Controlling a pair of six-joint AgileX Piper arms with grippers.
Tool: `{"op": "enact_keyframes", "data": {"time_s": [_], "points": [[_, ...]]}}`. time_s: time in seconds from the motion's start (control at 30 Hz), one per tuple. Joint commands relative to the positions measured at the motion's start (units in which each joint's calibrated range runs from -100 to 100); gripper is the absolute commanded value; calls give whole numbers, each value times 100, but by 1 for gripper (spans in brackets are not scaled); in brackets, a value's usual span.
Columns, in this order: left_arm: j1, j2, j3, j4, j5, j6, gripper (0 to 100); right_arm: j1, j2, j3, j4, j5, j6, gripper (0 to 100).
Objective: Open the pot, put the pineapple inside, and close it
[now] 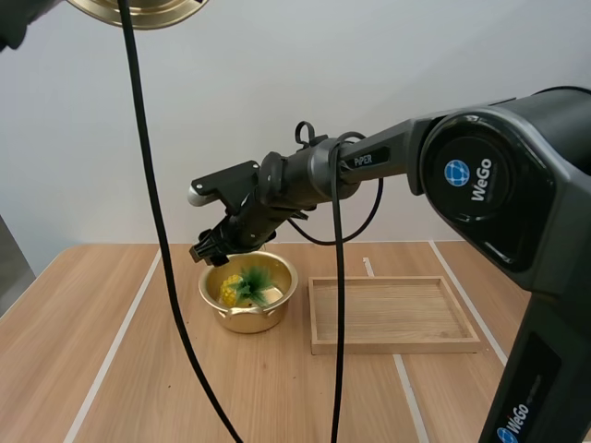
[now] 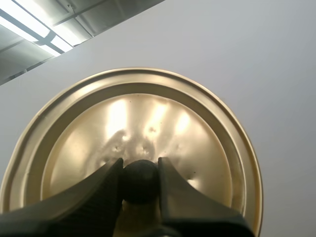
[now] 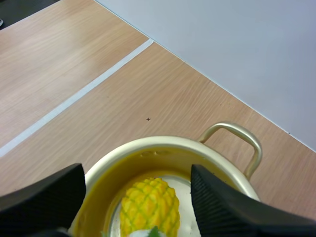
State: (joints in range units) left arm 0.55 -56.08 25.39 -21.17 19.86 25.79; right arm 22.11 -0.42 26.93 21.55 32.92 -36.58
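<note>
Hovering just above the pot (image 1: 247, 318), the right end effector (image 1: 211, 247) has its two black fingers (image 3: 44, 197) spread apart with nothing between them. The right wrist view looks down between them onto the pot's rim (image 3: 148, 143). The pot is golden, stands lidless on the wooden counter (image 1: 111, 369), and has a loop handle (image 3: 237, 140) on its far side. The pineapple (image 1: 242, 286) lies inside the pot, its yellow body (image 3: 149, 207) against the pale bottom and its green leaves towards the pot's middle. The right end effector is not touching it.

High above the pot, the left end effector (image 2: 140, 163) is clamped on the black knob (image 2: 139, 180) of the lid (image 2: 133, 113), one finger on each side of the knob. The golden lid (image 1: 138, 11) hangs well clear of the pot, with several small dents near its centre.

A wooden tray (image 1: 392, 346) sits on the counter just beside the pot, on the right arm's side.
</note>
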Motion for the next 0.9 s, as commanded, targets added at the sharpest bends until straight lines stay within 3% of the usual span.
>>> {"op": "enact_keyframes", "data": {"time_s": [0.0,0.43,0.87], "points": [[-10,-38,-41,-36,-113,-23,0,-70,-37,-36,-83,100,-25,100],[-10,-38,-41,-36,-113,-23,0,-647,-686,-41,-26,-247,0,100],[-10,-38,-41,-36,-113,-23,0,-671,-1662,-56,-80,-247,0,100]]}}
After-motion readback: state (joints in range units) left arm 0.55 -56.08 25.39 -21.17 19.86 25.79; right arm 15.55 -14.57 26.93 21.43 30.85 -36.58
